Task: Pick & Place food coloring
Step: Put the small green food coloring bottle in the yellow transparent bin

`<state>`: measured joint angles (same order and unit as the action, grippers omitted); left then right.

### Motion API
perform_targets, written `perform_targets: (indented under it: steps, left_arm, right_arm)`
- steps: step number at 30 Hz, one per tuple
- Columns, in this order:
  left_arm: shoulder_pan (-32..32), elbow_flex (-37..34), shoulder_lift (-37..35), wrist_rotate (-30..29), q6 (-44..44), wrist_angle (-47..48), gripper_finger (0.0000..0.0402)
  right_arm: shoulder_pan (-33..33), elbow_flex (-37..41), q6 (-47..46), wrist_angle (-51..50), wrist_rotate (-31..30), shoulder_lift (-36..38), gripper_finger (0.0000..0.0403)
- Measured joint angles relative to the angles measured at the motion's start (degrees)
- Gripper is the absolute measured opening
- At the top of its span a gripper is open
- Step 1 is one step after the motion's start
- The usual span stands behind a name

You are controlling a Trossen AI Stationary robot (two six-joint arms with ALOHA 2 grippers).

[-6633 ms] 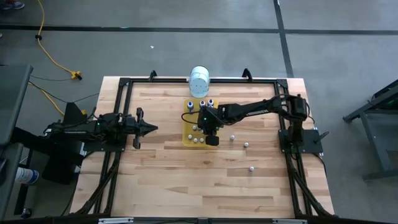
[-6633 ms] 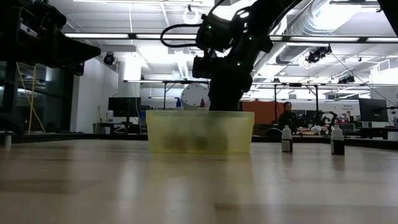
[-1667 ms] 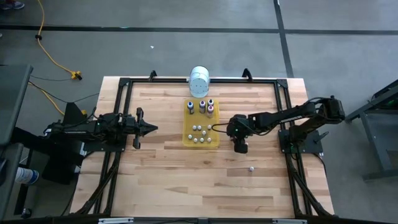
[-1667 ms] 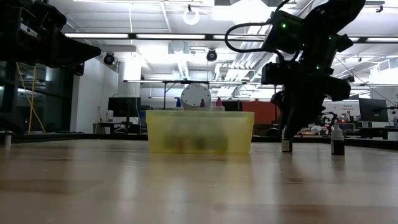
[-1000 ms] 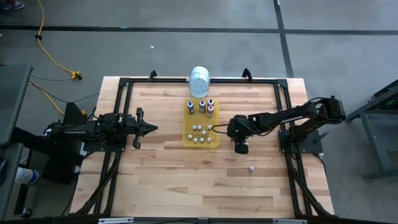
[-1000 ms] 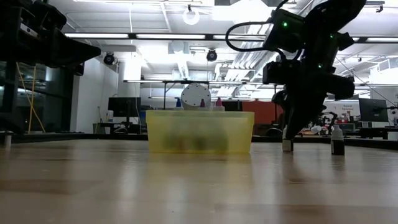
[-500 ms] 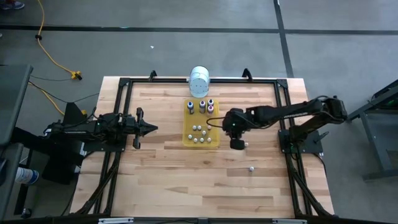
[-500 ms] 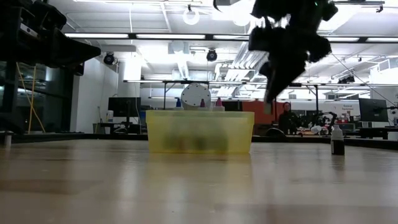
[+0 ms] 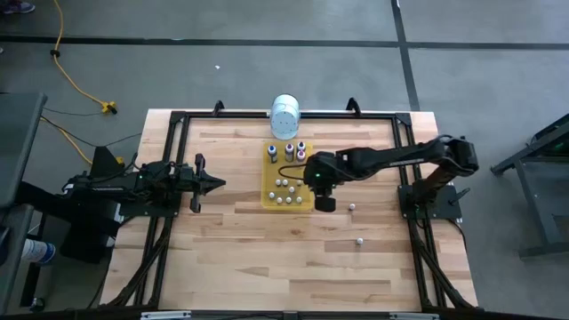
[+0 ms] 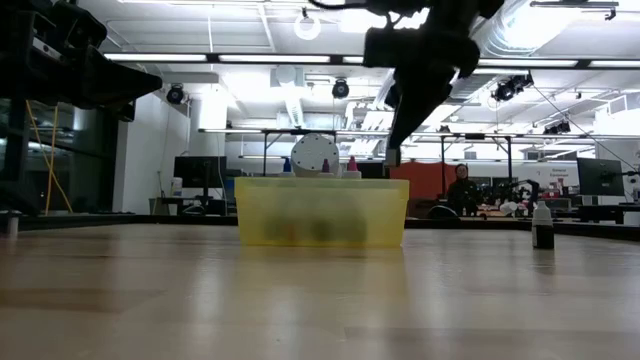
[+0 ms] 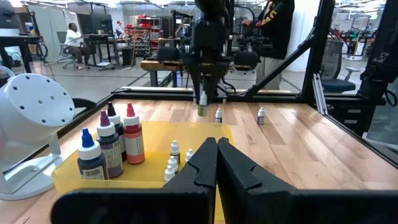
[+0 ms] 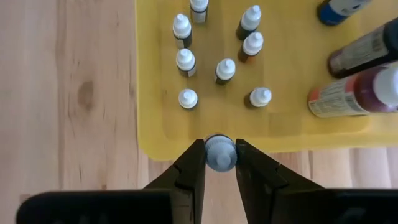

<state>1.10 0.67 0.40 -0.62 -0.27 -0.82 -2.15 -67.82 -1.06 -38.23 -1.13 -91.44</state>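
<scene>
tiny food coloring bottle (image 12: 220, 152) pinched in the right gripper (image 12: 220, 163), hanging in the air right at the yellow tray's (image 12: 155, 134) edge | more little bottles (image 12: 225, 69) standing inside the tray | two strays (image 9: 358, 239) on the table | left gripper (image 11: 216, 163) parked on the left, fingers closed

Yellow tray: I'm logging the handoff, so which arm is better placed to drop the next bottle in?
The right. Its gripper already holds a small bottle at the yellow tray edge; the left gripper sits empty, well away.
</scene>
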Motion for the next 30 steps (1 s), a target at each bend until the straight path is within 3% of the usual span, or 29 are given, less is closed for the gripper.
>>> perform_targets:
  steps: [10,30]
  left_arm:
    - [0.01,0.00,0.00,0.01,0.00,0.01,0.0000]
    - [0.00,0.00,0.00,0.00,0.00,0.00,0.0000]
  right_arm:
    - [-0.07,-0.74,0.00,4.15,0.87,-6.59,0.0069]
    - [-2.30,-0.76,-0.44,8.93,0.55,-11.10,0.0069]
